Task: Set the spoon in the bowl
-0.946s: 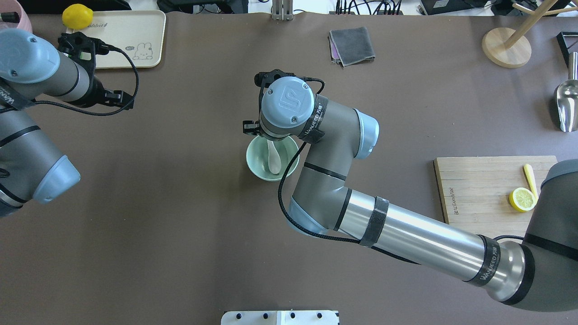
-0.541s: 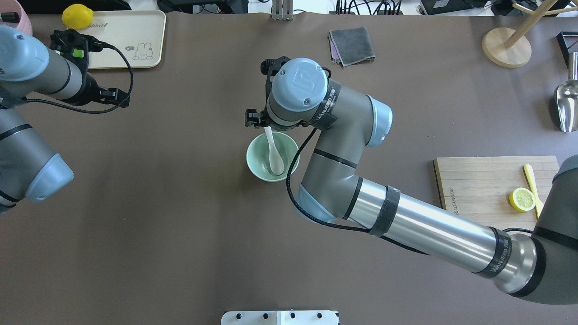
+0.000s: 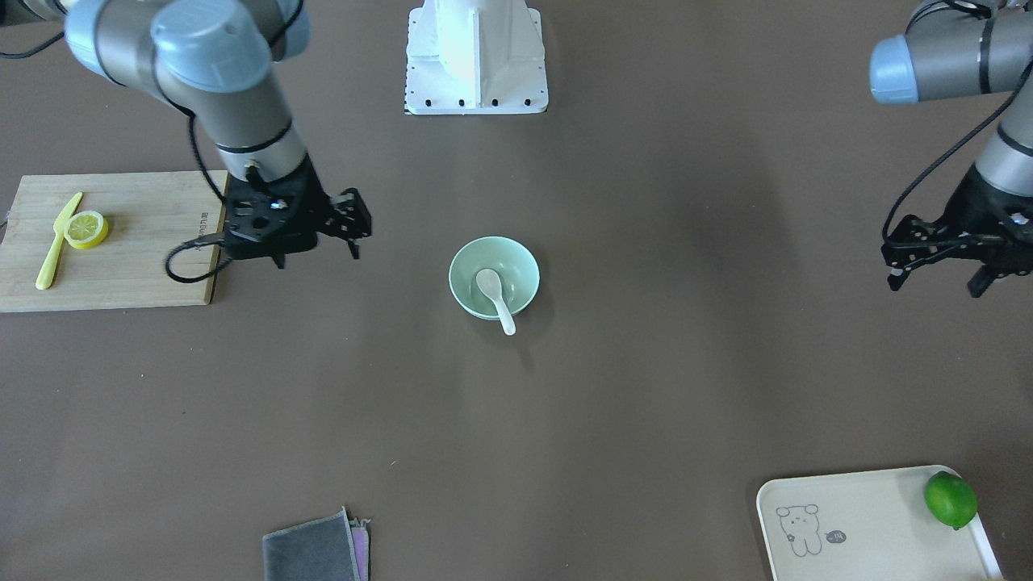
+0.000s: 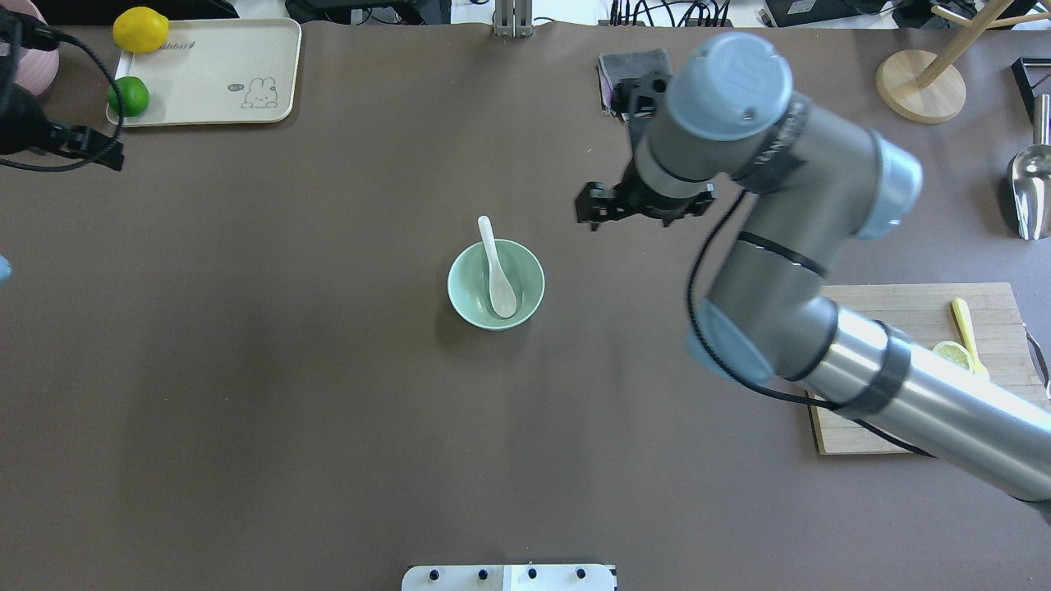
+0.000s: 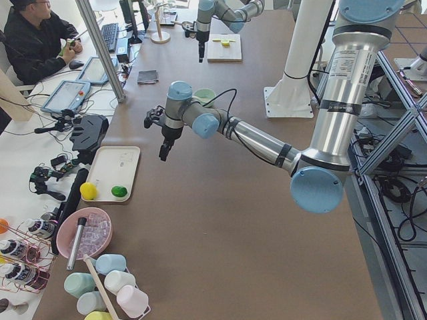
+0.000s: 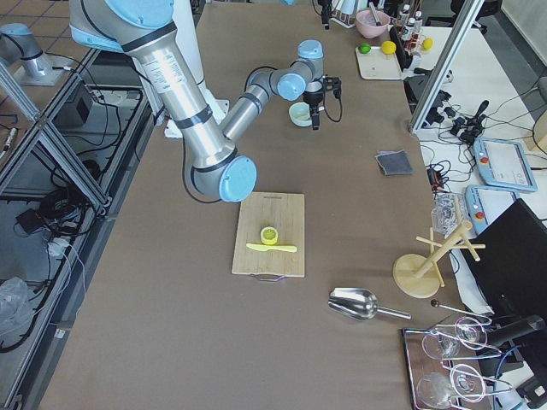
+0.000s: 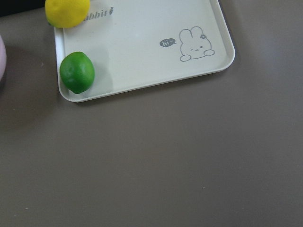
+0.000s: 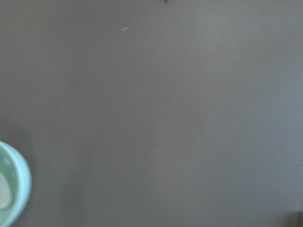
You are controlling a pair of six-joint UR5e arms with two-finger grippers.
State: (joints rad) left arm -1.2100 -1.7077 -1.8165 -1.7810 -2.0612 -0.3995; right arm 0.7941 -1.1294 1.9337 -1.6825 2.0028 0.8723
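1. Task objects. I see the small glossy white soup spoon [image 4: 497, 271] in the small round pale mint-green bowl [image 4: 454, 287]. Its oval scoop lies on the inner floor of the bowl. Its short handle leans on the far rim and sticks out past it, away from the robot. The bowl stands upright near the middle of the brown desk [image 4: 246, 369].

2. Right claw [image 3: 316, 257]. I read the jaws as spread apart and holding nothing. It hangs above bare desk on the robot's right of the bowl, well apart from it. In its wrist view only a slice of the bowl rim shows at the lower left edge.

3. Left claw [image 3: 936, 284]. Jaws are spread and empty. It hangs at the far left of the desk, near the cream rectangular tray with a rabbit drawing [image 7: 142, 56]. A green lime [image 7: 77, 72] and a yellow lemon [image 7: 67, 10] lie on that tray.

4. Other items. A pale wooden cutting board [image 3: 129, 242] carries a lemon half [image 3: 86, 229] and a slim yellow plastic knife [image 3: 56, 242]. A folded grey cloth [image 3: 311, 553] lies on the operators' side.
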